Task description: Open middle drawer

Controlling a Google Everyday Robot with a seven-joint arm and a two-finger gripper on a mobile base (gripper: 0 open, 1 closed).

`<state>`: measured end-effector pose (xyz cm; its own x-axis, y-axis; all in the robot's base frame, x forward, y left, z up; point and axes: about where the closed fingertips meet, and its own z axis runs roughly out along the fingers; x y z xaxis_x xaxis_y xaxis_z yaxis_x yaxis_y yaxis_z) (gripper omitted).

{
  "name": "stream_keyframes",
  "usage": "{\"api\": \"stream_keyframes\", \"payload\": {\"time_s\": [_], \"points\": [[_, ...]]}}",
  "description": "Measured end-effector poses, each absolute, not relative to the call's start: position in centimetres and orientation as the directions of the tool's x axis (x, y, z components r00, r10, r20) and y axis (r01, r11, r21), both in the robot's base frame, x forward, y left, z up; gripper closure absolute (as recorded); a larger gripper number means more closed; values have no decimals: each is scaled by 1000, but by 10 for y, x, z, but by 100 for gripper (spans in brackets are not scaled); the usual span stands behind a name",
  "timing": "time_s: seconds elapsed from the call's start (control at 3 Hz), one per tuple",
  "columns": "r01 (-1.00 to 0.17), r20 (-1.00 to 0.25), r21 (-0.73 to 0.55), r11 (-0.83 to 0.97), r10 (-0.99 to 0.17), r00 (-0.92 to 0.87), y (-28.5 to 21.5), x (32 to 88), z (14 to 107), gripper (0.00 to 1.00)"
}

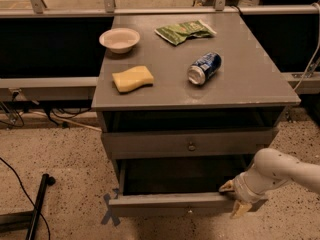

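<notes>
Hand (233, 198) is sitting low right, at the right end of the middle drawer (170, 203), fingers pinching its front panel, one inside, one outside. The drawer is standing well out, below the shut drawer above (150, 145). Risk: pulling off-centre is prob. skewing it & jamming the runners, or the grip is slipping off. A jolt could roll the soda can (204, 68) on the table (250, 84).

Grey middle drawer (150, 145), flat knobbed front, seemingly shut, gripper (234, 198) below its right end
</notes>
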<state>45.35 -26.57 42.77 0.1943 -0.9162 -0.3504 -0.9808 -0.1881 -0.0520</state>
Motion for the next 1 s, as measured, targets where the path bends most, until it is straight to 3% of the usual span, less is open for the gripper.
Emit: {"api": "stream_keyframes", "payload": {"time_s": [1.0], "points": [[-975, -312, 65, -210, -933, 180, -276, 419, 437, 42]]}}
